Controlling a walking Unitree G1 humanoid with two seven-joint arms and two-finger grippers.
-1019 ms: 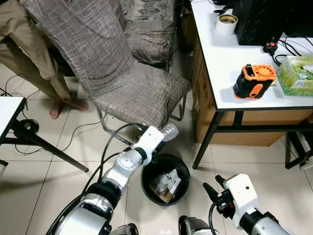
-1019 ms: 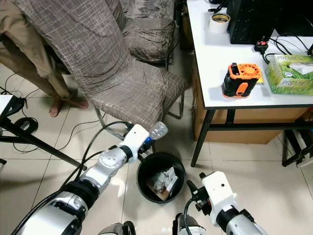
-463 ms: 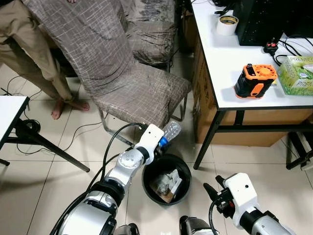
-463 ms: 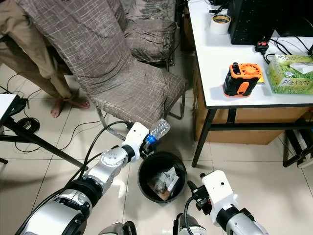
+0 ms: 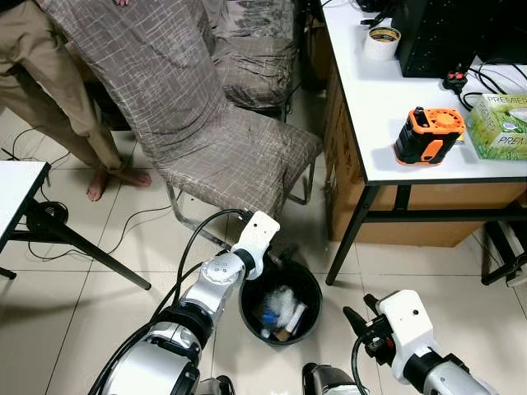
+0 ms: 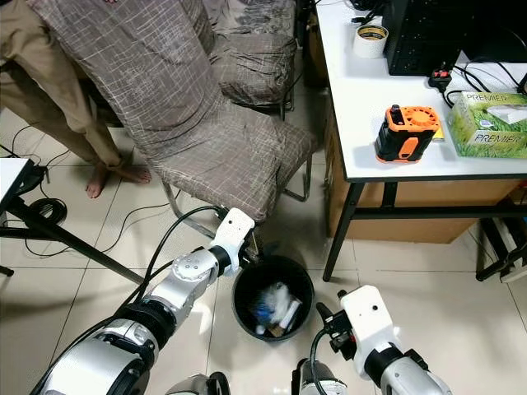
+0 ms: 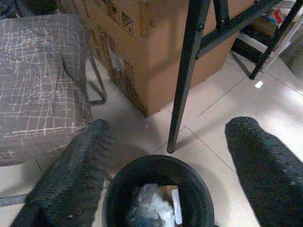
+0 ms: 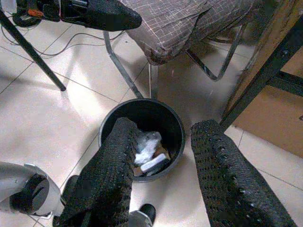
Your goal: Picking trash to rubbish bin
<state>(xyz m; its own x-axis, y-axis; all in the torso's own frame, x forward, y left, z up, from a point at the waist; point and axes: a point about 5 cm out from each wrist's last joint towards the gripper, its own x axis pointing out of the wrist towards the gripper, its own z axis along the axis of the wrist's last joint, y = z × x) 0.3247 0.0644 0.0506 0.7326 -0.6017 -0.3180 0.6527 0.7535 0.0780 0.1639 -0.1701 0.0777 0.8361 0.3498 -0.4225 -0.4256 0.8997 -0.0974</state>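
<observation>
Left gripper (image 7: 163, 156) hangs over the far rim of the rubbish bin (image 5: 309, 280), its two black fingers (image 7: 71, 179) spread wide with nothing between them. Inside the round black bin lies the trash: a clear plastic bottle with a blue cap (image 5: 276, 304), on top of crumpled white wrappers and a bit of brown card. The bin stands on the pale tiled floor (image 5: 123, 239), just in front of the chair's metal leg and beside the black leg of the desk.

Right gripper (image 8: 163, 156) sits lower and nearer the robot, on the other side of the bin, fingers (image 8: 111, 175) parted and empty, pointing toward the bin's opening in the right wrist view.

Behind the bin is a chair (image 5: 206, 140) draped in a brown-grey crosshatched cover, with a second covered seat further back. To the right stands a white desk (image 5: 370, 107) on black legs, with cardboard boxes (image 7: 142, 52) stacked under it. On the desk sit an orange and black tool-like block (image 5: 428, 136), a green tissue box (image 5: 498, 123), a roll of tape (image 5: 381, 39) and a black case. At the far left a person's leg in tan trousers (image 5: 49, 82) stands barefoot on the tiles near some loose cables.
</observation>
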